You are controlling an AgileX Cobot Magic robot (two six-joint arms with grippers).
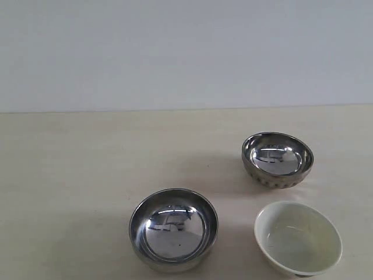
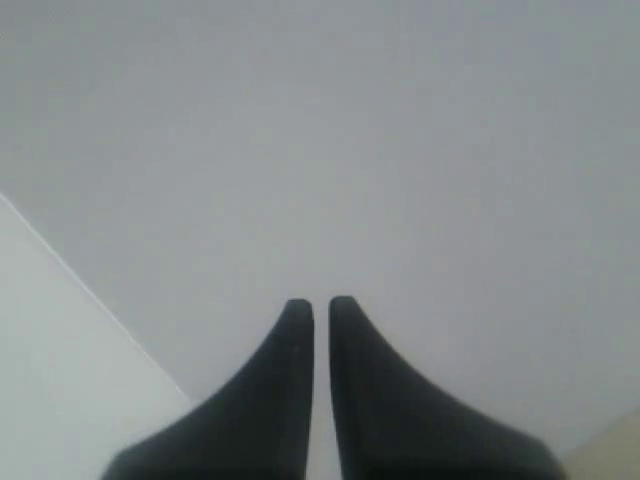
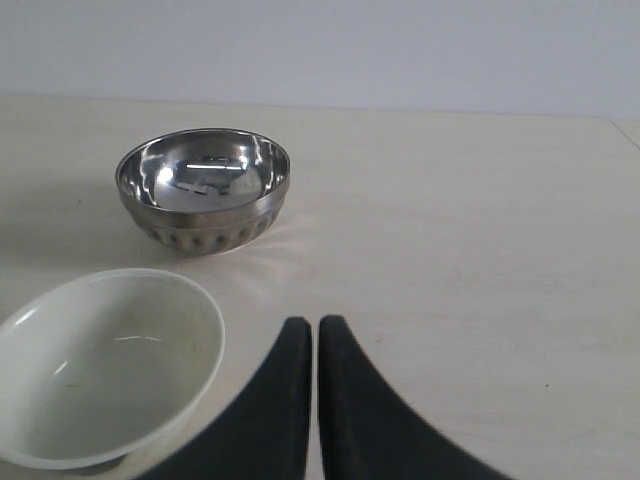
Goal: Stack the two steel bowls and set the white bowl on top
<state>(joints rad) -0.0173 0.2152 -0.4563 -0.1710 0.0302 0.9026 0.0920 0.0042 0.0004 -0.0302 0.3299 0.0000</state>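
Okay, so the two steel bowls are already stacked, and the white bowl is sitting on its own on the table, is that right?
Not quite. The two steel bowls are not stacked: the smooth steel bowl and the ribbed steel bowl stand apart on the table, as the exterior view shows. The white bowl does sit on its own on the table.

- The smooth-sided steel bowl (image 1: 173, 229): polished metal, mirror-bright inside, with a plain outer wall.
- The ribbed steel bowl (image 1: 277, 158): the same shiny metal, reflective inside, its lower outside pressed into vertical ribs.
- The white bowl (image 1: 298, 238): smooth, glossy white glaze with soft highlights.
- The desk (image 1: 70, 175): pale beige, smooth, nearly matt.
- The wall (image 1: 186, 52): flat, matt light grey.
- The left end effector (image 2: 312, 310) and right end effector (image 3: 315, 330): smooth, matt black.
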